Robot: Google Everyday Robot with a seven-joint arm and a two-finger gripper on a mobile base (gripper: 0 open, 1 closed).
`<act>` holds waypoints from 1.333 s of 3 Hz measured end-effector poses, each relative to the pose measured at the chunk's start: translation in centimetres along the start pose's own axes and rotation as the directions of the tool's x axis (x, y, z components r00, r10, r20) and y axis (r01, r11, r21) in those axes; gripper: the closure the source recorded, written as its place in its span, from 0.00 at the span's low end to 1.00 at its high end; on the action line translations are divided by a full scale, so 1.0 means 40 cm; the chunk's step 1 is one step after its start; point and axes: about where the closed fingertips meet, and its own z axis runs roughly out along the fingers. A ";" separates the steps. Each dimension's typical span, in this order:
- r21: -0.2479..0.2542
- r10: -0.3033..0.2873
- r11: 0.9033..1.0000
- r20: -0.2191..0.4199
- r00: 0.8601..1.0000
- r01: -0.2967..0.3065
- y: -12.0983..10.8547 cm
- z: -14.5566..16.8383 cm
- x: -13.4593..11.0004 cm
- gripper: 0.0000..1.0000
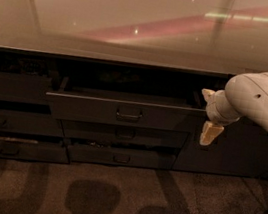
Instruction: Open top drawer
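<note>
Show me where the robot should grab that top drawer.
Probably the loop handle at the middle of the top drawer front, coming straight from the front: its horizontal bar stands off the panel, so fingers could close above and below it. The gripper sits open by the drawer's right end.
</note>
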 end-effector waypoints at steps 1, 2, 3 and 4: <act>-0.011 0.026 1.000 -0.038 0.999 -0.026 -0.058 0.052 0.025 0.00; -0.016 0.048 0.999 -0.067 0.997 -0.050 -0.127 0.095 0.043 0.00; -0.020 0.057 0.998 -0.070 0.996 -0.058 -0.136 0.105 0.045 0.00; -0.037 0.062 0.997 -0.074 0.995 -0.065 -0.129 0.123 0.047 0.00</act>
